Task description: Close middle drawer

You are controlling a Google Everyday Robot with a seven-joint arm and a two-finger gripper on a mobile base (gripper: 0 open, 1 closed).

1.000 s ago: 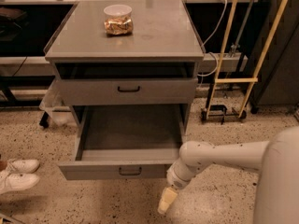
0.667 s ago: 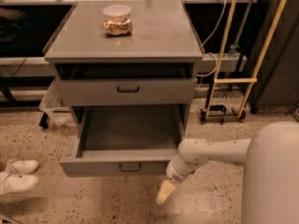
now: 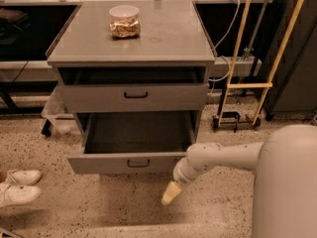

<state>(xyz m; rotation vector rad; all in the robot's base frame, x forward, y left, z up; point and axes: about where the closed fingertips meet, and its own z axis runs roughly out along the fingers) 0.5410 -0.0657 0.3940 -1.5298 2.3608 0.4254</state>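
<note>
The middle drawer [image 3: 133,162] of the grey cabinet is pulled out wide, and its inside is bare. Its flat front has a small dark pull handle [image 3: 138,162]. Above it, the top drawer [image 3: 134,97] stands slightly open. The lowest drawer is hidden under the open one. My gripper [image 3: 170,193] points down to the floor, just below and in front of the right end of the middle drawer's front. My white wrist [image 3: 187,170] is right at that end of the front; I cannot tell if it touches.
A clear tub of snacks [image 3: 124,21] stands on the cabinet top [image 3: 163,38]. White shoes [image 3: 17,185] lie on the speckled floor at the left. A yellow-framed cart [image 3: 242,86] and cables stand to the right of the cabinet. My own white body [image 3: 287,182] fills the lower right.
The middle drawer's front has moved back toward the cabinet a little. My gripper and wrist have moved the same way with it.
</note>
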